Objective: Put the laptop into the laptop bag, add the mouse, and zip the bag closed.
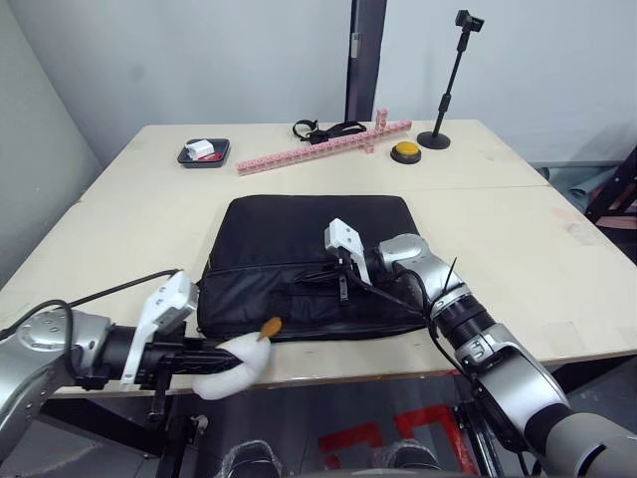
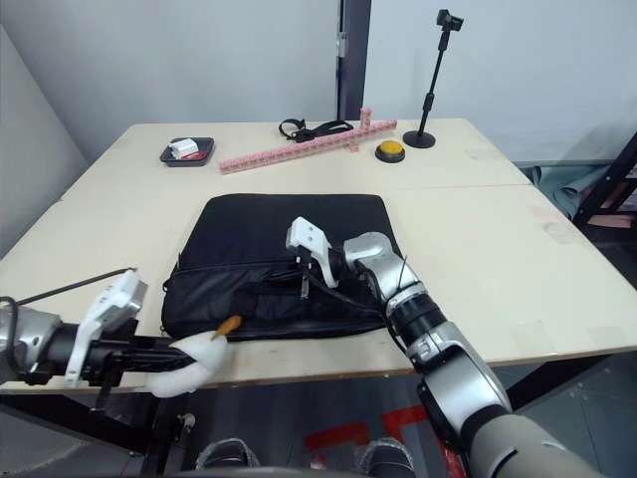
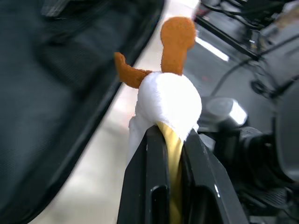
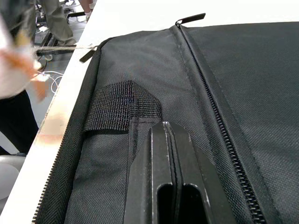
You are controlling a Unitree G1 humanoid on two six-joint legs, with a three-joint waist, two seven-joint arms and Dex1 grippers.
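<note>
Black fabric of the laptop bag (image 1: pixel 304 264) fills the frame's centre, lying flat near the table's (image 1: pixel 518 229) front edge. Over it, the right gripper (image 4: pixel 170 140) rests pressed together. At lower left, off the edge, the left gripper (image 3: pixel 170 140) clamps a white plush toy (image 1: pixel 231 366). Pink bar (image 1: pixel 323 146), tray (image 1: pixel 204 152), yellow button (image 1: pixel 405 151) and stand (image 1: pixel 438 119) sit along the top; the right stays bare.

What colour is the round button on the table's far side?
The button is orange-yellow on a black base, clearest in the left eye view.
</note>
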